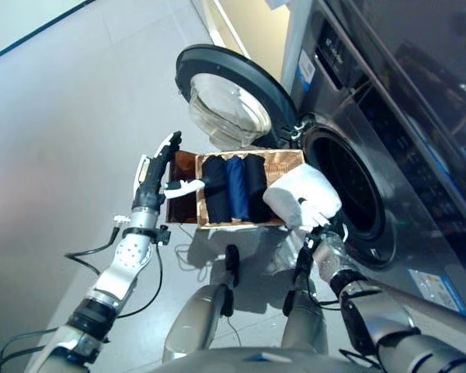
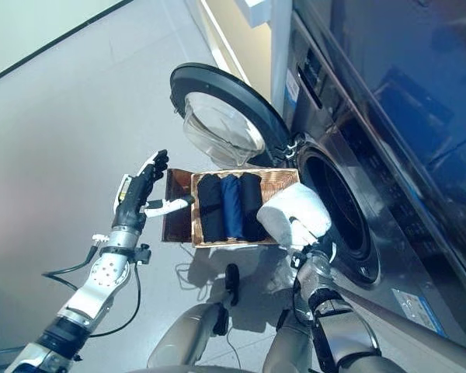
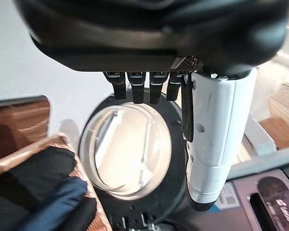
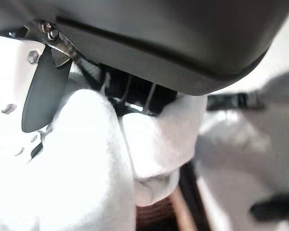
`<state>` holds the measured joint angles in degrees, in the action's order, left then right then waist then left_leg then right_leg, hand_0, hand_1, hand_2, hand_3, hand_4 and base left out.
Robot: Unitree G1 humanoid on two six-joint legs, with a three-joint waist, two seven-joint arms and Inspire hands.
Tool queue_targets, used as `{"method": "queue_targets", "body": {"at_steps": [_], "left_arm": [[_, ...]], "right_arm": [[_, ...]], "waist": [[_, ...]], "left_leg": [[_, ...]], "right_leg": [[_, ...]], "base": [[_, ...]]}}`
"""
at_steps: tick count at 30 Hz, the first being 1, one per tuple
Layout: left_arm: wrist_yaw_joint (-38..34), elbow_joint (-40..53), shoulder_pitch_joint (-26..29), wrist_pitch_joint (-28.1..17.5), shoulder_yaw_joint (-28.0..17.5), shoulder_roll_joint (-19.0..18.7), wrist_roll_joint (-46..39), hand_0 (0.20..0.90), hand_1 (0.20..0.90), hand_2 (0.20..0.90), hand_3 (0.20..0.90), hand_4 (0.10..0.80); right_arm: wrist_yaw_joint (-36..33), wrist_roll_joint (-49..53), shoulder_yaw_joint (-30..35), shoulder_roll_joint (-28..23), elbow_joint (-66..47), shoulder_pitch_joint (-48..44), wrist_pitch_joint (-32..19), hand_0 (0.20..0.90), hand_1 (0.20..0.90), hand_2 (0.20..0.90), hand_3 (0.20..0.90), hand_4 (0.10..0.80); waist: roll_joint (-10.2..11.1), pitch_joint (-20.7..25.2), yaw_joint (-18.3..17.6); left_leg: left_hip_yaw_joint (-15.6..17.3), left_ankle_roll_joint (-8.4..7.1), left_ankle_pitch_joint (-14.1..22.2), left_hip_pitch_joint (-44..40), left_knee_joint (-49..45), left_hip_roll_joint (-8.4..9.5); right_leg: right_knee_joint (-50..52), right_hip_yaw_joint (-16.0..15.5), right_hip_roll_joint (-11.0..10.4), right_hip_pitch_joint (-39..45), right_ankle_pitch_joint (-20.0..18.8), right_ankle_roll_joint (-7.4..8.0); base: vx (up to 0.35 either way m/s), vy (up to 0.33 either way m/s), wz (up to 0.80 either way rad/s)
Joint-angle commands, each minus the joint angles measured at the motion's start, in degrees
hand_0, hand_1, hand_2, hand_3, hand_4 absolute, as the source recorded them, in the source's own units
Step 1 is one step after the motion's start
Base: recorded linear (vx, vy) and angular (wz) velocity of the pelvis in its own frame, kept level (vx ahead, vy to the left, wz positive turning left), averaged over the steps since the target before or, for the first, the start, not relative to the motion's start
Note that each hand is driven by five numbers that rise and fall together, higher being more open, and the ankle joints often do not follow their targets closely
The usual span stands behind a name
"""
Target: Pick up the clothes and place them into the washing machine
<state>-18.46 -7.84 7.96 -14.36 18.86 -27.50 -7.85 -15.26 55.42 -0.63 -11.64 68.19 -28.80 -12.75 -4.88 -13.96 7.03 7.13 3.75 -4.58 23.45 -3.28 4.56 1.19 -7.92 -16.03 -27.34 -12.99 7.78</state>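
Note:
A white cloth is bunched up just in front of the washing machine's drum opening, beside the wicker basket. My right hand is shut on it from above, and its fingers are buried in the white cloth. Rolled black and dark blue clothes lie side by side in the basket. My left hand is open at the basket's left end, its fingers straight and its white thumb stuck out, holding nothing.
The washer's round door stands swung open to the left above the basket, its glass bowl facing out. A brown wooden panel lies against the basket's left side. Grey floor stretches off to the left.

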Motion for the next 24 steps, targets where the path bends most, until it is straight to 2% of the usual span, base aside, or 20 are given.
{"method": "queue_targets", "body": {"at_steps": [1,2,3,6,15,16,19,24], "left_arm": [[-0.51,2.67,0.9,-6.51,-1.73,1.66,-1.45,0.9,0.9,0.9,0.9,0.8],[-0.49,2.66,0.89,-6.52,-1.72,1.65,-1.47,0.9,0.9,0.9,0.9,0.8],[-0.06,2.65,0.89,-6.57,-0.93,1.84,-1.87,0.9,0.9,0.9,0.9,0.8],[0.15,2.84,0.97,-6.63,-0.34,1.7,-2.61,0.9,0.9,0.9,0.9,0.8],[1.5,3.84,0.07,-7.08,1.06,0.38,-3.54,0.9,0.9,0.9,0.9,0.8],[1.79,3.88,-0.33,-7.47,1.26,-0.2,-4.04,0.9,0.9,0.9,0.9,0.8],[1.89,4.34,-0.32,-8.08,1.1,-1.0,-4.95,0.9,0.9,0.9,0.9,0.8],[1.84,4.05,-0.38,-8.65,0.55,-2.44,-6.39,0.9,0.9,0.9,0.9,0.8]], "right_arm": [[5.31,12.53,1.54,0.97,-7.62,-2.85,-8.67,0.2,0.2,0.2,0.2,0.3],[5.41,12.61,1.54,0.94,-7.56,-2.84,-8.68,0.2,0.2,0.2,0.2,0.3],[6.89,16.77,2.36,1.81,-7.35,-3.32,-8.97,0.2,0.2,0.2,0.2,0.3],[8.31,20.76,3.56,2.17,-7.68,-4.5,-9.87,0.2,0.2,0.2,0.2,0.3],[10.14,25.91,7.58,1.38,-11.52,-8.45,-14.05,0.2,0.2,0.2,0.2,0.3],[9.28,25.84,8.98,-0.13,-11.68,-10.41,-15.36,0.2,0.2,0.2,0.2,0.3],[7.94,25.17,10.82,-3.7,-14.63,-14.66,-17.86,0.2,0.2,0.2,0.2,0.3],[4.27,23.02,13.23,-13.88,-15.87,-24.72,-20.67,0.2,0.2,0.2,0.2,0.3]], "waist": [[-3.54,1.69,0.54],[-3.53,1.74,0.59],[-4.39,1.75,0.66],[-5.99,1.49,0.87],[-10.74,0.42,1.92],[-11.76,0.65,2.33],[-13.08,1.01,3.04],[-14.97,1.95,4.81]], "left_leg": [[-2.99,-4.97,5.9,5.6,-5.87,-2.08],[-2.96,-4.98,5.88,5.6,-5.83,-2.09],[-2.8,-5.0,5.73,5.72,-5.72,-2.01],[-2.37,-5.02,5.54,6.33,-5.73,-1.74],[-1.53,-4.98,5.7,9.16,-7.49,-1.29],[-1.5,-5.04,5.64,9.39,-7.4,-1.07],[-1.53,-5.2,5.48,9.73,-7.15,-0.77],[-1.95,-5.47,5.17,10.31,-6.75,-0.42]], "right_leg": [[2.88,-0.12,-1.72,1.71,7.57,-0.45],[2.9,-0.08,-1.71,1.65,7.56,-0.46],[3.08,0.28,-1.72,1.22,7.67,-0.51],[3.7,1.02,-1.81,-0.19,7.64,-0.56],[6.4,2.77,-2.48,-3.88,8.43,-0.73],[6.28,2.88,-2.65,-3.98,8.53,-0.7],[6.15,2.96,-3.0,-4.23,8.61,-0.61],[6.48,3.04,-3.38,-4.95,9.05,-0.51]], "base": [[-0.007,0.001,-0.16],[-0.009,-0.001,-0.18],[-0.022,0.005,-0.12],[-0.031,0.029,-0.04],[-0.009,0.028,-0.07],[0.042,0.024,0.02],[0.039,0.016,0.01],[0.044,-0.002,0.05]]}}
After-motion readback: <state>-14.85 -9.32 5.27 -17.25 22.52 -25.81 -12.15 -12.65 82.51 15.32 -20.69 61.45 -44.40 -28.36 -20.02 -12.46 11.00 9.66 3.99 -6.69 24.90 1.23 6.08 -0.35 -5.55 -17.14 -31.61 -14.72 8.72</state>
